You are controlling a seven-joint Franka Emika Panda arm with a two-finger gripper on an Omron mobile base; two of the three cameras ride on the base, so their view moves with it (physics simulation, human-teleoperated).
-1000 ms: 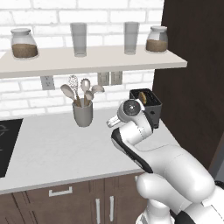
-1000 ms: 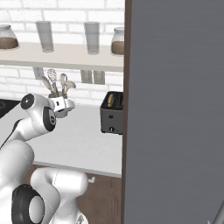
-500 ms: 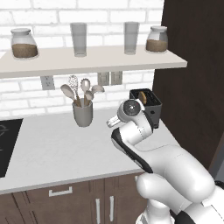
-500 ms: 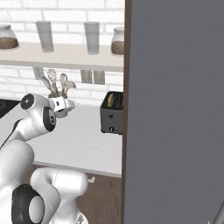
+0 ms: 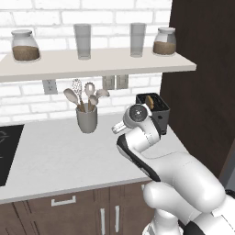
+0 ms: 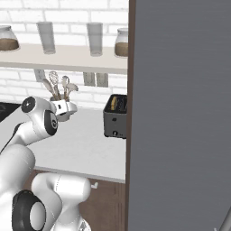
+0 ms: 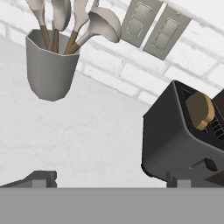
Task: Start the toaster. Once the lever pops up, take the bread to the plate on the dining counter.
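The white arm rises from the base with its elbow bent and its wrist held above the white table (image 5: 55,156) that runs along the brick wall, the hand turned toward the far right corner. The end effector (image 7: 109,177) hangs above the table, its two dark fingertips (image 7: 41,177) just rising at the bottom of the hand view and set wide apart, pinching nothing.

The small boxy black toaster (image 5: 153,112) stands on the table at the far right, beside the dark tall cabinet side (image 6: 180,113), beyond and to the right of the end effector and apart from it. The small tan-brown slice of bread (image 7: 200,110) sticks up out of a top slot of the toaster. To the left stands a grey utensil cup (image 7: 49,68) holding wooden spoons, near the wall.
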